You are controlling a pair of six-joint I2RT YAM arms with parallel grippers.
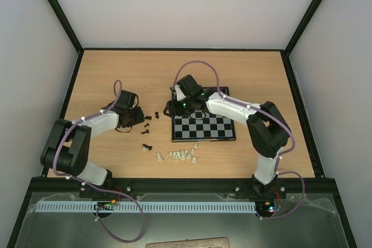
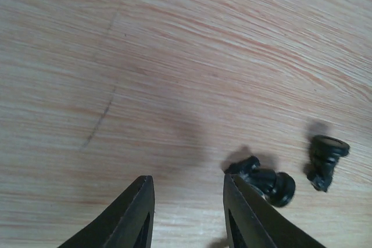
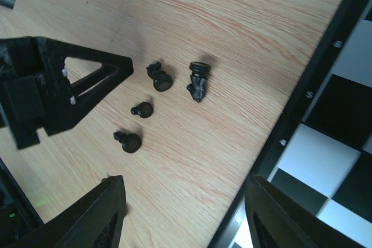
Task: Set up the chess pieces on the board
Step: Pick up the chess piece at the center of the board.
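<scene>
We see the left arm bent low, the left gripper [image 2: 187,201] partly open and empty above the table [image 2: 116,56], chess pieces [image 2: 270,181] lying just right of it. The right arm reaches over the board [image 1: 203,127], the right gripper [image 3: 185,201] wide open and empty at its far left corner.

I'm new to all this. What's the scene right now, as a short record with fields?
Board: the board has no pieces on its visible squares
Black pieces: chess pieces lie scattered on the table, left of the board
Others: whitish pieces clustered before the board
Left arm: left gripper open, empty
Right arm: right gripper open, empty
</scene>
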